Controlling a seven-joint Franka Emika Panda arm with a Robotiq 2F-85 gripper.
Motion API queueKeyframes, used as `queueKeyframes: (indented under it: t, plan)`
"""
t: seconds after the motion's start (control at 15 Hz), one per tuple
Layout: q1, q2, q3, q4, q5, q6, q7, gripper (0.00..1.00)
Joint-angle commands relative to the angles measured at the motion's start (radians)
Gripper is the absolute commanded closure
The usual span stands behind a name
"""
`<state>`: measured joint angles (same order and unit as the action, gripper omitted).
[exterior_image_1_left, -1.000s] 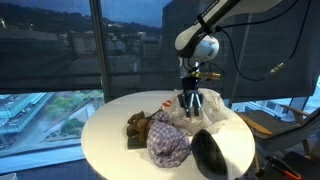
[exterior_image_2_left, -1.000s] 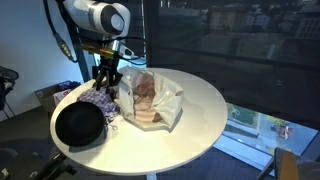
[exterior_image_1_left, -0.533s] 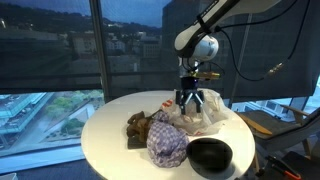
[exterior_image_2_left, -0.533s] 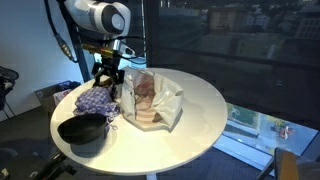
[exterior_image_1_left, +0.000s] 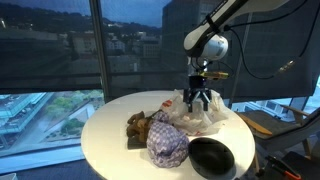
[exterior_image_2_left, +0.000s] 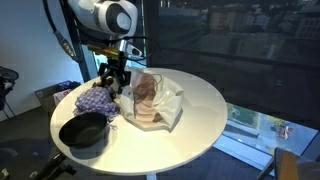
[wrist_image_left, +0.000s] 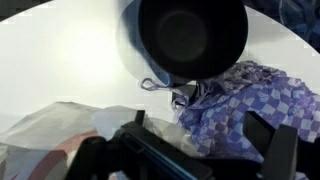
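My gripper (exterior_image_1_left: 200, 98) hangs open and empty over the middle of a round white table (exterior_image_1_left: 105, 140), just above a crumpled clear plastic bag (exterior_image_1_left: 207, 120) with something pinkish inside. In the wrist view its jaws (wrist_image_left: 205, 140) stand wide apart over a purple checkered cloth (wrist_image_left: 245, 95), with the bag (wrist_image_left: 50, 125) to one side. A black bowl (exterior_image_1_left: 211, 157) sits tilted on the table beyond the cloth (exterior_image_1_left: 168, 145), apart from the fingers. The gripper (exterior_image_2_left: 113, 85), bowl (exterior_image_2_left: 83, 132), cloth (exterior_image_2_left: 97, 100) and bag (exterior_image_2_left: 150, 100) also show from the opposite side.
A brown crumpled object (exterior_image_1_left: 138, 128) lies beside the cloth. The bowl (wrist_image_left: 192, 35) sits near the table's edge (exterior_image_2_left: 150, 160). Large windows (exterior_image_1_left: 60, 50) (exterior_image_1_left: 265, 70) stand behind the table, and a black cable hangs from the arm.
The black bowl stood tilted on its edge a second ago and is now less tilted, still rocking. The gripper opened wide and shifted a little sideways over the bag.
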<state>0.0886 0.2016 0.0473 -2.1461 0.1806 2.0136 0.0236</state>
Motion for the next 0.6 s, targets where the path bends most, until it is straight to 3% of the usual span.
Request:
queueKeyframes:
  t: [0.0, 0.53]
  plan:
    - [0.01, -0.173, 0.016, -0.15, -0.029, 0.067, 0.055, 0.0]
    - [0.003, -0.339, 0.028, -0.238, -0.036, 0.052, 0.103, 0.0]
